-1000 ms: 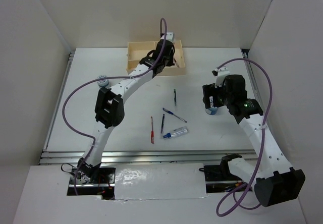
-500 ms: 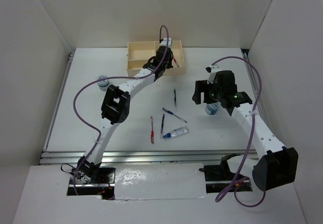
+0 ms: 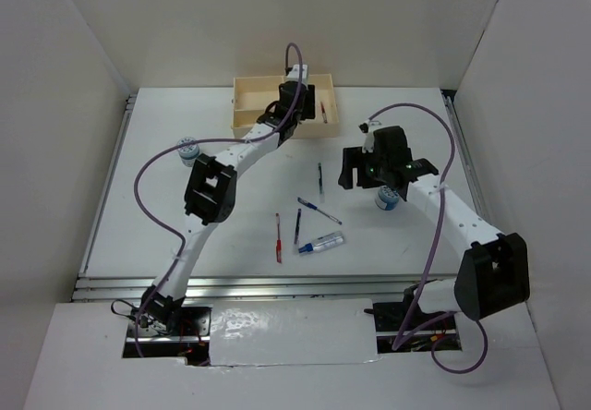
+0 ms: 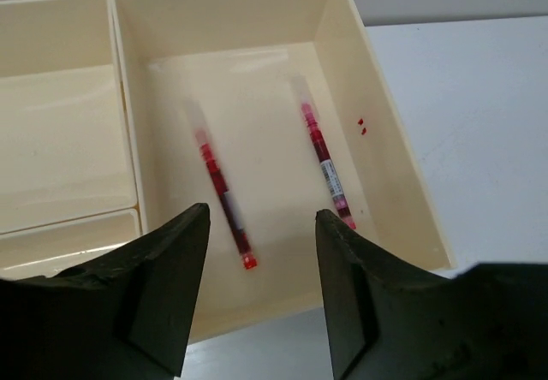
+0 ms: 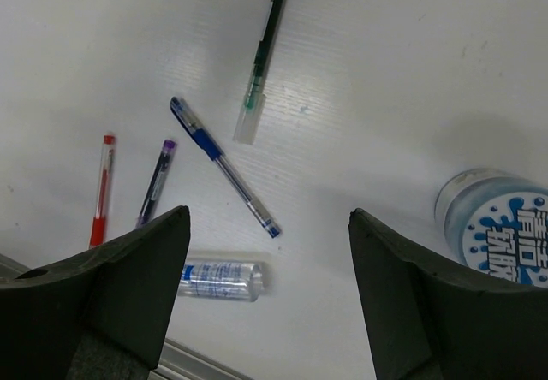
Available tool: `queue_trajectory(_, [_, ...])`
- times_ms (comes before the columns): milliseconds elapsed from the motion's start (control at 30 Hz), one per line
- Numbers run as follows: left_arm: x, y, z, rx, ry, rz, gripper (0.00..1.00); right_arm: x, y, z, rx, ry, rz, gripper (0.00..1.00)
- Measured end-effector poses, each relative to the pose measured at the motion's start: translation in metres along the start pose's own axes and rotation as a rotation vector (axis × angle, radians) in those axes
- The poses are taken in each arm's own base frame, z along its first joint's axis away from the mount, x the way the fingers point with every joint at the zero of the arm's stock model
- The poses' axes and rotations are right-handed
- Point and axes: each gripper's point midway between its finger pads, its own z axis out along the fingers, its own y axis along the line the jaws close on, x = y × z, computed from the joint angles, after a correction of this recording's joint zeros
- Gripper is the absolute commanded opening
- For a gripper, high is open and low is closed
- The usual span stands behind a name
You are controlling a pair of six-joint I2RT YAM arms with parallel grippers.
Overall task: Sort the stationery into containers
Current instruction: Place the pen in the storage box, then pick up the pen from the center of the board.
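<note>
1. Read the left jaws as parted, with nothing between the fingers. They hang over the near wall of the cream box (image 4: 377, 115), above its large compartment.
2. Find two red pens on the floor of that compartment, roughly parallel and apart. The left red pen (image 4: 224, 193) is blurred in the left wrist view. The right red pen (image 4: 325, 164) lies close to the right-hand wall. The smaller compartments (image 4: 60, 132) sit left of a divider.
3. Read the right jaws as wide apart and holding nothing, above the bench (image 5: 428, 72).
4. Below them lies a blue pen (image 5: 224, 166), with a green-tipped dark pen (image 5: 264, 59) beyond it, near but not touching.
5. At the left of the right wrist view, a loose red pen (image 5: 102, 190) and a purple-capped pen (image 5: 156, 183) lie side by side. The clear tube (image 5: 221, 279) lies nearest the bench edge.
6. Note one blue-and-white cylinder (image 5: 497, 226) just beside the right finger. A second cylinder (image 3: 187, 150) stands well apart, at the left of the bench.
7. Note that the left arm (image 3: 235, 151) stretches across the bench and covers part of the box in the top view.
</note>
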Motion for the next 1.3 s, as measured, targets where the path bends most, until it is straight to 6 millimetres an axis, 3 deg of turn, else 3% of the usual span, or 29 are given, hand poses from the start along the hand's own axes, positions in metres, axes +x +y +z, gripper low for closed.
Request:
queue_trajectory(167, [-0.014,0.002,-0.003,0.003,-0.022,-0.008,0.67,-0.007,0.009,0.021,-0.003,0.014,-0.004,0.69])
queue_trajectory(267, [-0.038,0.005,-0.024,0.015,-0.035,-0.012,0.7,-0.01,0.014,0.045,0.007,0.048,0.001,0.63])
queue_trajectory(367, [-0.079,0.009,-0.066,0.03,-0.068,-0.003,0.73,-0.009,0.018,0.074,0.013,0.101,0.008,0.58])
queue_trajectory(500, [-0.165,0.029,-0.144,0.054,-0.188,-0.045,0.75,0.0,0.02,0.115,0.022,0.18,0.026,0.52])
queue_trajectory(600, [-0.214,0.066,-0.195,0.042,-0.266,-0.095,0.75,0.01,0.018,0.137,0.044,0.232,0.033,0.51])
queue_trajectory(667, [-0.224,0.092,-0.215,0.018,-0.281,-0.116,0.75,0.015,0.016,0.149,0.062,0.256,0.034,0.51])
queue_trajectory(733, [-0.218,0.121,-0.225,-0.021,-0.263,-0.137,0.75,0.02,0.015,0.157,0.078,0.276,0.032,0.49])
queue_trajectory(800, [-0.196,0.135,-0.223,-0.044,-0.208,-0.137,0.76,0.026,0.014,0.162,0.097,0.295,0.026,0.47])
queue_trajectory(933, [-0.134,0.142,-0.213,-0.058,-0.04,-0.117,0.76,0.024,0.018,0.169,0.124,0.298,-0.001,0.42])
queue_trajectory(1000, [-0.114,0.143,-0.213,-0.061,0.021,-0.102,0.76,0.024,0.021,0.172,0.131,0.296,-0.019,0.34])
queue_trajectory(1067, [-0.104,0.141,-0.214,-0.051,0.052,-0.078,0.76,0.024,0.024,0.174,0.137,0.295,-0.035,0.26])
queue_trajectory(1167, [-0.096,0.136,-0.216,0.001,0.08,-0.042,0.76,0.025,0.027,0.174,0.134,0.301,-0.061,0.03])
queue_trajectory(1300, [-0.086,0.133,-0.23,0.106,0.123,-0.054,0.73,0.024,0.027,0.172,0.131,0.299,-0.101,0.0])
